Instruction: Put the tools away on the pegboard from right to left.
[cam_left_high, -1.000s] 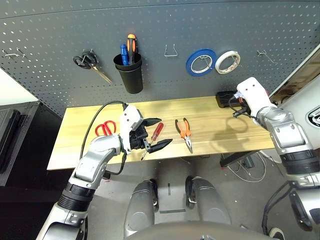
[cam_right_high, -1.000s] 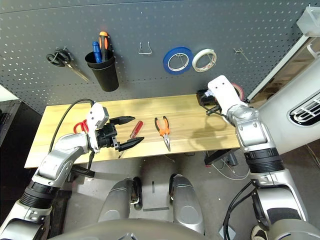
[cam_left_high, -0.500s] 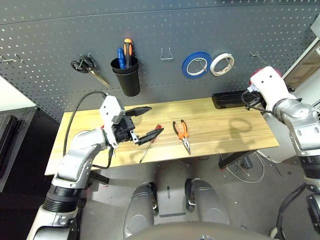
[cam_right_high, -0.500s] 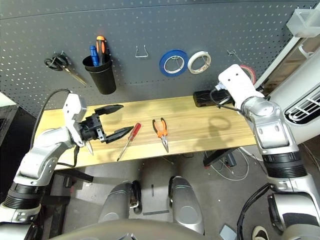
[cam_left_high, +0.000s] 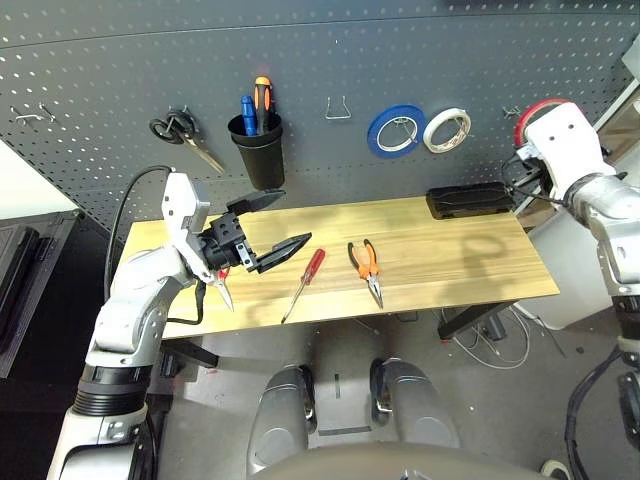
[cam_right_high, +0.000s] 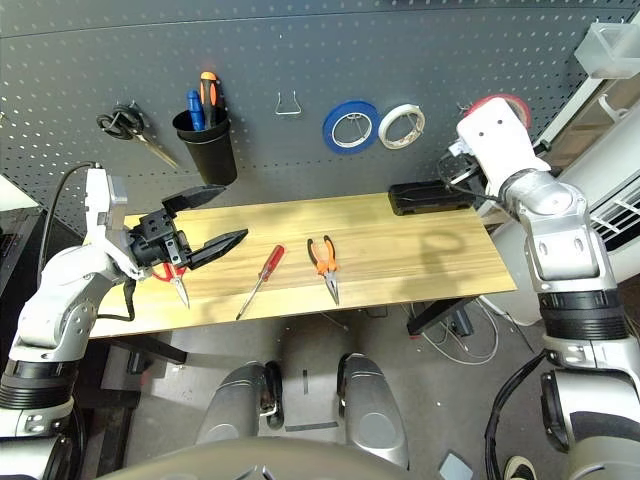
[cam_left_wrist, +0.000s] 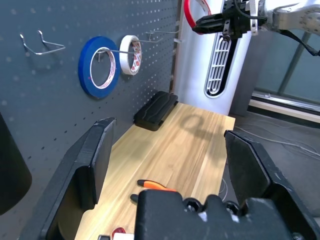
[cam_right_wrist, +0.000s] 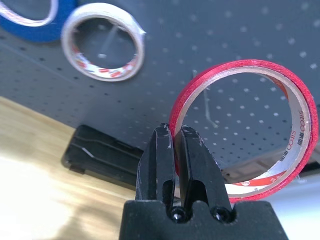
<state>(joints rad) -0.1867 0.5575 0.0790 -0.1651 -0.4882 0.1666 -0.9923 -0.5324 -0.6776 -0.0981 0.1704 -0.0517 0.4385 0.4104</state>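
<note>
Against the pegboard (cam_left_high: 320, 60), the right gripper (cam_right_wrist: 175, 150) has risen further above the desk (cam_left_high: 450, 270), jaws clenched on the red tape ring (cam_right_wrist: 245, 125), now just right of the white tape roll (cam_left_high: 447, 128) and near the empty rightmost hook (cam_right_wrist: 207, 107); hanging appears imminent. Left of that roll, the left gripper (cam_left_high: 270, 225) has lifted too, jaws released and empty, above the pliers (cam_left_high: 368, 265), screwdriver (cam_left_high: 305, 280) and red-handled scissors (cam_right_high: 175, 283) lying on the desk.

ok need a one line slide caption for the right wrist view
Right gripper pinching the rim of the red tape ring, raised in front of the pegboard near the white tape roll.
</note>
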